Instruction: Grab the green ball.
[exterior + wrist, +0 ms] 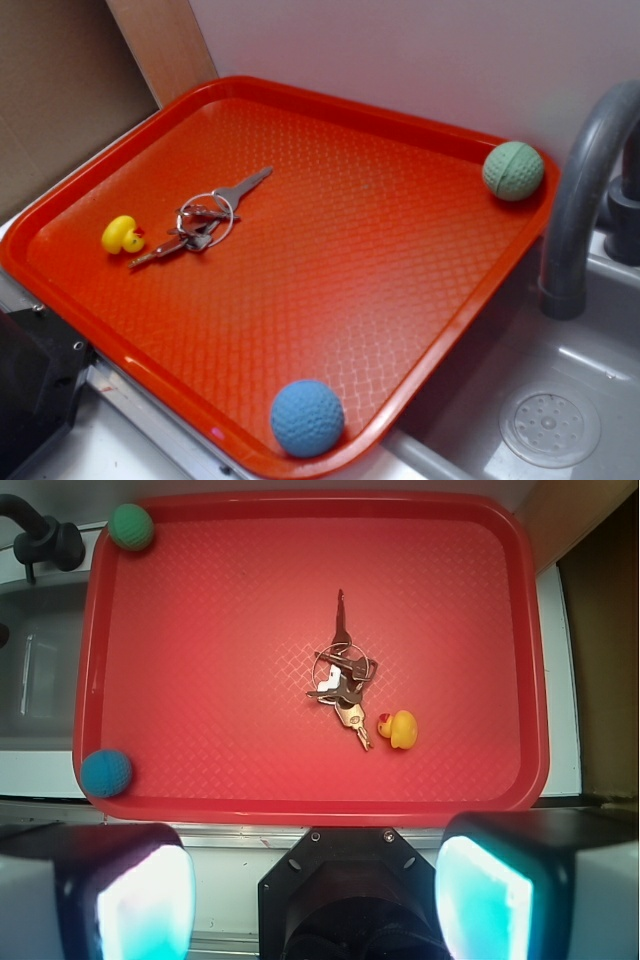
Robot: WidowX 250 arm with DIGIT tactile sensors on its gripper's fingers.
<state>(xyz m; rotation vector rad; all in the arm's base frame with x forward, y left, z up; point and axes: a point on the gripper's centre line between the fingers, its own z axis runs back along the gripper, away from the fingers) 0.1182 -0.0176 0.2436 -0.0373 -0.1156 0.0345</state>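
The green ball (513,170) rests in the far right corner of the red tray (400,260); in the wrist view the green ball (131,526) sits in the top left corner of the tray (500,630). My gripper (314,900) hangs high over the tray's near edge, open, with nothing between its two glowing pads (140,900). It is far from the ball. The exterior view does not show the gripper.
A blue dimpled ball (307,417) lies in the tray's near corner. A bunch of keys (205,222) and a small yellow rubber duck (122,236) lie toward the left. A grey faucet (585,190) and sink (550,425) stand right of the tray.
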